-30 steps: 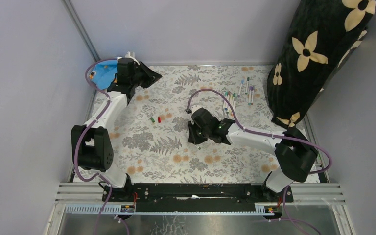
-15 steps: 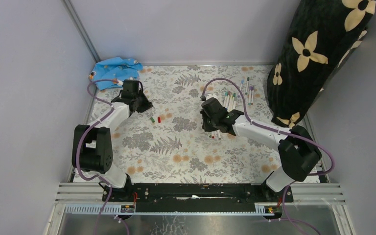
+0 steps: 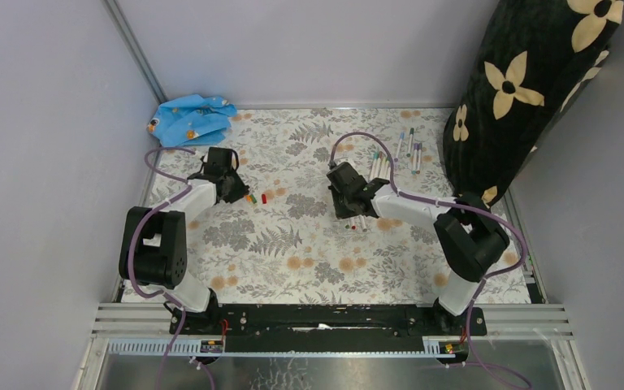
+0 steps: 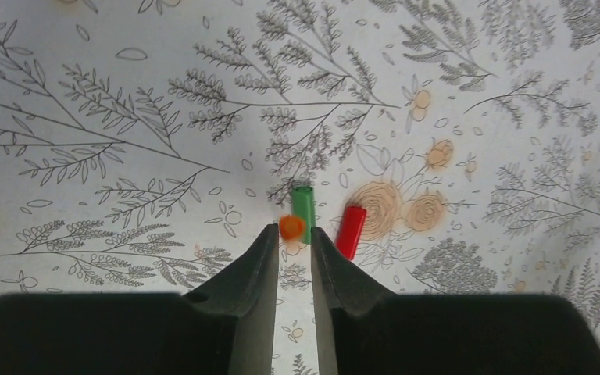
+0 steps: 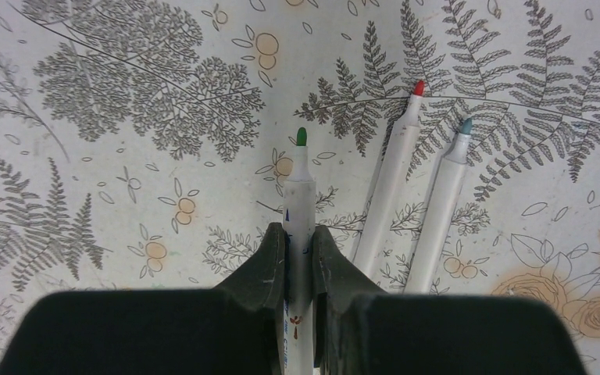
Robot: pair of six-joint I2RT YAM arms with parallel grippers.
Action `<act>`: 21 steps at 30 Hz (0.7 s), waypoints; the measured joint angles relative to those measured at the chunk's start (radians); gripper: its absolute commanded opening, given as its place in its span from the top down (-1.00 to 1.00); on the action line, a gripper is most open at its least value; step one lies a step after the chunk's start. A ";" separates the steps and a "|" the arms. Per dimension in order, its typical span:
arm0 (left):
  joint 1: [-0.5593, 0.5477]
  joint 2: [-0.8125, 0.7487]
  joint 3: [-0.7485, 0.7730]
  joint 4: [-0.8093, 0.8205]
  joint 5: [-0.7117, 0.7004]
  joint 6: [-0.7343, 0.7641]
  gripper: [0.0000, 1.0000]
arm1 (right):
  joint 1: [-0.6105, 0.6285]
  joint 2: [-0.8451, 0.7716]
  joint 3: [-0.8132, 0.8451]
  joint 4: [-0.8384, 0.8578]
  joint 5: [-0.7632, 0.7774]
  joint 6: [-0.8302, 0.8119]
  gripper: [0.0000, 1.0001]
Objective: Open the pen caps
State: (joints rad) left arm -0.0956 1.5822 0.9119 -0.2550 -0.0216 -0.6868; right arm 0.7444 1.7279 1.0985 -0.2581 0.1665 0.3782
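Note:
In the left wrist view an orange pen cap sits blurred right at my left gripper's tips, touching the left finger, with a sliver of gap to the right one. The jaws stand narrowly apart. A green cap and a red cap lie just beyond on the cloth. My right gripper is shut on a white pen with a bare green tip. Two uncapped pens, red-tipped and teal-tipped, lie beside it. From above, the left gripper and the right gripper both sit low over the table.
More pens lie in a row behind the right gripper, with others further back. A blue cloth is bunched in the back left corner. A tall black flower-patterned bag stands at the back right. The floral table cover spreads under everything.
My left arm has swung from the blue cloth forward and down to the green and red caps. My right gripper has moved back and right with the pen, beside the uncapped pens.

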 measured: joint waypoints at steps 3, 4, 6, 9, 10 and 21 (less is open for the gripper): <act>0.000 0.000 -0.022 0.001 -0.005 -0.002 0.41 | -0.002 0.031 0.004 0.000 0.001 0.000 1.00; 0.000 0.000 -0.026 0.002 -0.006 -0.003 0.38 | -0.002 0.039 0.005 0.000 0.002 0.000 1.00; 0.000 0.000 -0.033 0.006 -0.006 -0.003 0.34 | -0.002 0.051 0.006 0.000 0.002 0.000 0.98; 0.000 0.001 -0.044 0.020 -0.006 -0.005 0.33 | -0.003 0.068 0.010 0.000 0.010 0.001 0.96; 0.000 0.001 -0.048 0.024 -0.006 -0.007 0.32 | -0.004 0.073 0.010 0.000 0.013 0.001 0.95; 0.000 -0.002 -0.067 0.040 -0.006 -0.026 0.30 | -0.006 0.116 0.017 0.000 0.063 0.005 0.48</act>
State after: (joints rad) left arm -0.0956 1.5803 0.8452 -0.2150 -0.0277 -0.7128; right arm 0.7383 1.8439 1.1152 -0.2581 0.2295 0.3832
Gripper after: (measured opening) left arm 0.349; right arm 0.201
